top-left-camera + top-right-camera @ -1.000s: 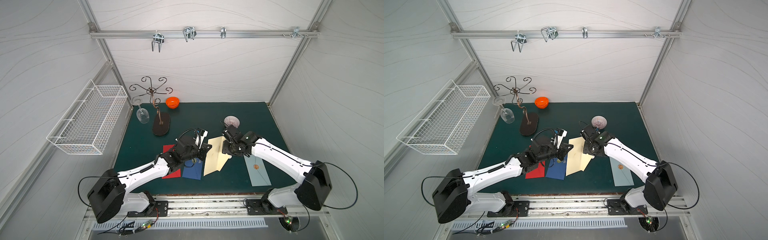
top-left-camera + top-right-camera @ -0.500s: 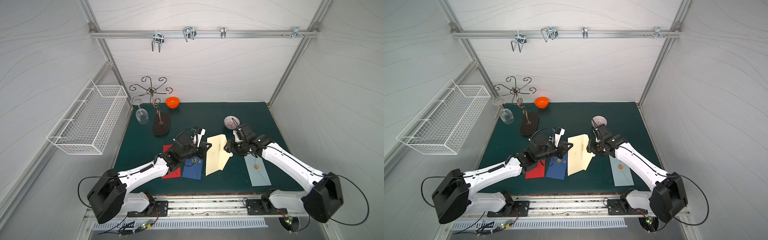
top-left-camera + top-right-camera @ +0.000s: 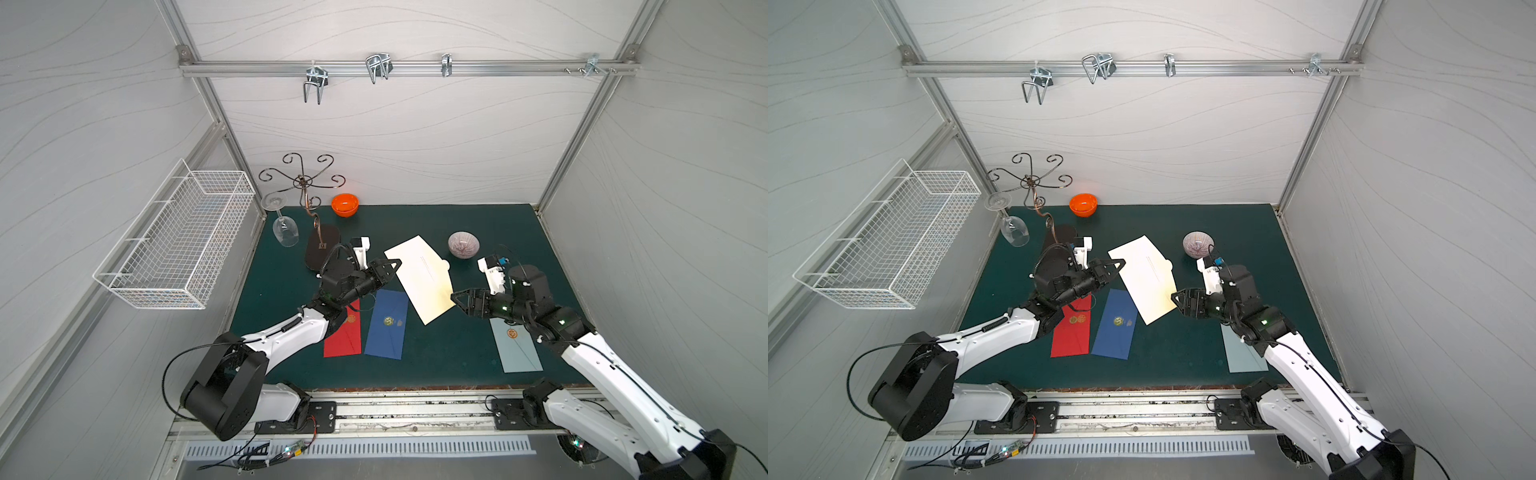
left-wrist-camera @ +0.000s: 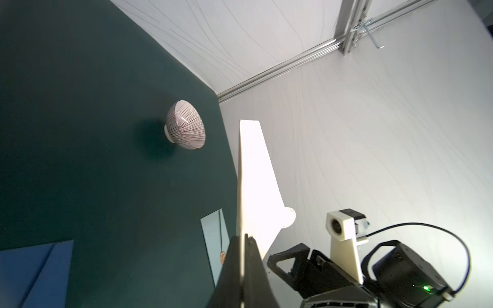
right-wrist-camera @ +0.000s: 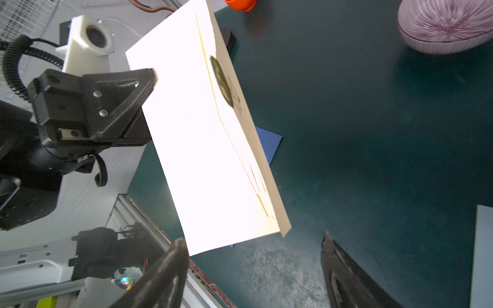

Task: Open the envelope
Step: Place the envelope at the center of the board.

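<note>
A cream envelope (image 3: 419, 282) (image 3: 1144, 282) hangs tilted above the green table, and my left gripper (image 3: 397, 264) (image 3: 1121, 262) is shut on its left edge. The left wrist view shows it edge-on (image 4: 250, 173), pinched between the left gripper's (image 4: 244, 237) fingers. Its flap stands a little off the body, with a round seal (image 5: 221, 77) on it. My right gripper (image 3: 457, 301) (image 3: 1177, 301) (image 5: 253, 240) is open just off the envelope's (image 5: 202, 133) near right corner, touching nothing.
Red (image 3: 345, 332), dark blue (image 3: 386, 324) and pale blue (image 3: 515, 345) envelopes lie flat on the table. A striped bowl (image 3: 463, 245) sits behind the right arm. An orange bowl (image 3: 345, 205), a glass stand (image 3: 320, 249) and a hanging wine glass (image 3: 284, 232) are at the back left.
My right gripper has let go of the envelope, opened wider and risen a little. The envelope has swung up and back in the left gripper.
</note>
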Action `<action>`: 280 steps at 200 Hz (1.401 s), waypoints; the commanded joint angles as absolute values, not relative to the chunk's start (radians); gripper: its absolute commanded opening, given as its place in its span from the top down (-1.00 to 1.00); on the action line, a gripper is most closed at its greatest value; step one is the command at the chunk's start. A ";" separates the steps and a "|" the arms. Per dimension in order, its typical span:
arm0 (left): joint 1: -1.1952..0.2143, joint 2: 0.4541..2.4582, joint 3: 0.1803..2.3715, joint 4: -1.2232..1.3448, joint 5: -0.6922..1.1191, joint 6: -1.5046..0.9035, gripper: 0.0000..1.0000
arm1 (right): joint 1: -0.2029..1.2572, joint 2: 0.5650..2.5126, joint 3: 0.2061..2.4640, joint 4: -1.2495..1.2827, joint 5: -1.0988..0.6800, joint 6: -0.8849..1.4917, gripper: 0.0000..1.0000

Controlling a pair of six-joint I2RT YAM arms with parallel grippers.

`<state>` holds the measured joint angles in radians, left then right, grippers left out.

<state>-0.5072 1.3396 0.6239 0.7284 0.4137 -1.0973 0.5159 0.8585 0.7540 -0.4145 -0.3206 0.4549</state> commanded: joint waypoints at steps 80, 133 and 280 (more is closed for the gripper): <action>-0.498 1.470 0.704 1.083 0.585 -1.388 1.00 | 0.369 0.934 0.747 -0.281 -0.668 0.500 -0.43; -0.497 1.465 0.716 1.068 0.596 -1.384 1.00 | 0.305 0.984 0.749 -0.220 -0.809 0.578 -0.01; -0.496 1.405 0.715 0.954 0.592 -1.312 0.96 | 0.277 0.979 0.749 -0.205 -0.886 0.567 0.60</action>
<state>-0.4980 1.4307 0.6750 0.9169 0.5774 -1.3117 0.2798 0.9848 0.7525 -0.2028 -0.8692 0.5819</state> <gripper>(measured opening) 0.056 0.211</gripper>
